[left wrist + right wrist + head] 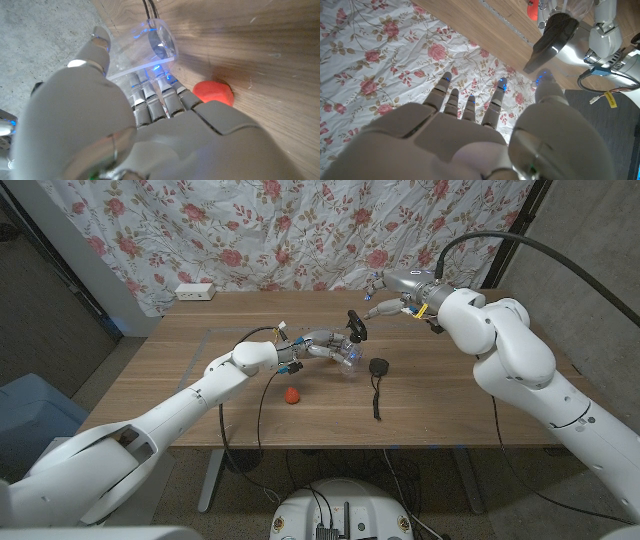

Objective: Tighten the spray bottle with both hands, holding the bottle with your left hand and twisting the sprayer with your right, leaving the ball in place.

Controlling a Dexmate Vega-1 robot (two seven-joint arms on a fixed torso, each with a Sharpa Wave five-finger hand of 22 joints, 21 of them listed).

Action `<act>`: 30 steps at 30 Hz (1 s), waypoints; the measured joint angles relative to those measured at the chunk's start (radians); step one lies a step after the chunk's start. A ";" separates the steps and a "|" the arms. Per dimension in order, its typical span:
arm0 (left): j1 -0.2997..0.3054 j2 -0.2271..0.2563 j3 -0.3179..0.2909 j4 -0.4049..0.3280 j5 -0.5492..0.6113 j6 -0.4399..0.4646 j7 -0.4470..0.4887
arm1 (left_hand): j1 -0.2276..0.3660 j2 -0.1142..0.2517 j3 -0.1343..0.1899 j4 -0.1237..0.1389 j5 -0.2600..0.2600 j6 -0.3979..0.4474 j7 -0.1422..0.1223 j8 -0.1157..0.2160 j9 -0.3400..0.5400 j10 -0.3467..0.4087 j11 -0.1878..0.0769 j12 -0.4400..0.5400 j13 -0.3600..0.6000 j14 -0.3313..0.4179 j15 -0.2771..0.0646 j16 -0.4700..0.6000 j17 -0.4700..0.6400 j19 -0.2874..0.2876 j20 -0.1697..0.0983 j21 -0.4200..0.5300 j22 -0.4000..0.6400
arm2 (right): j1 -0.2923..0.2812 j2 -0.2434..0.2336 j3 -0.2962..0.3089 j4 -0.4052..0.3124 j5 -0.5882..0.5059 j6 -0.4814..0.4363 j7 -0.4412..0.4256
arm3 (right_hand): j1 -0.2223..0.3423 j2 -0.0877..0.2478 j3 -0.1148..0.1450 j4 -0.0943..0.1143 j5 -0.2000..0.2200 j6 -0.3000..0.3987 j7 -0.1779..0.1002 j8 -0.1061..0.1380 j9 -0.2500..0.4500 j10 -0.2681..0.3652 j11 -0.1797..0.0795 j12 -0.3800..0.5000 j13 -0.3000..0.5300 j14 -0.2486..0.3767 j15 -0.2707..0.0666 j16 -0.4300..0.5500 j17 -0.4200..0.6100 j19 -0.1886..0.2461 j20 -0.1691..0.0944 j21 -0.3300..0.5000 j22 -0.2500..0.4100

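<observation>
I have the clear spray bottle [345, 358] near the middle of the table [450, 410], gripped in my left hand [318, 348], whose fingers wrap its see-through body. The left wrist view shows the same hold, fingers [155, 97] curled around the clear plastic, so the bottle is braced against turning. That is the reason for this hold: the body has to stay put while the top is twisted.

The black sprayer [356, 323] stands up from the bottle and is free for now. My right hand [385, 283] hovers above and behind it, near but apart, fingers [470, 102] spread and holding nothing. I judge the twist has not begun; the next move is to bring the right hand down onto the sprayer.

The red ball [290, 395] lies on the table just beside my left forearm, toward me, so I must keep that arm steady to avoid knocking it. A black disc with a cord [377, 368] lies just beside the bottle on its right.
</observation>
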 measured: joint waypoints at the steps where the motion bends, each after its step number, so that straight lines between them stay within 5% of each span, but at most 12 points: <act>1: 0.000 0.000 0.000 0.000 0.000 0.000 0.000 | 0.000 0.000 0.000 0.000 0.000 0.000 0.000 0.000 0.000 0.000 0.000 0.000 0.000 0.000 0.000 0.000 0.000 0.000 0.000 0.000 0.000 | 0.000 0.000 0.000 0.000 0.013 0.005 -0.007 | 0.004 -0.003 0.000 0.000 0.004 -0.004 0.001 -0.005 0.000 -0.005 0.000 0.000 0.000 -0.003 0.003 -0.004 -0.002 -0.004 -0.004 0.000 0.000; 19: -0.008 0.007 0.003 -0.007 0.004 0.012 -0.013 | 0.000 0.000 -0.004 0.004 0.003 0.000 0.000 0.000 0.001 0.000 0.000 -0.002 0.000 0.000 0.000 -0.004 -0.005 0.000 0.000 0.000 0.000 | 0.024 -0.159 0.037 0.082 0.251 0.188 -0.157 | 0.112 -0.027 0.021 -0.001 0.032 -0.057 0.000 -0.029 0.002 -0.063 -0.017 0.000 0.000 -0.057 0.007 -0.015 -0.014 -0.059 -0.012 0.000 0.000; 30: -0.010 0.009 0.007 -0.017 0.008 0.024 -0.016 | 0.000 0.000 -0.004 0.004 0.007 0.000 0.000 0.000 0.001 0.005 0.006 -0.006 0.000 0.000 0.000 -0.004 -0.004 0.000 0.000 0.000 0.000 | 0.030 -0.211 0.039 0.139 0.312 0.301 -0.249 | 0.184 -0.021 0.048 -0.004 0.057 -0.079 -0.002 -0.046 -0.008 -0.081 -0.032 0.005 0.000 -0.067 -0.004 -0.013 -0.014 -0.059 -0.034 0.000 0.000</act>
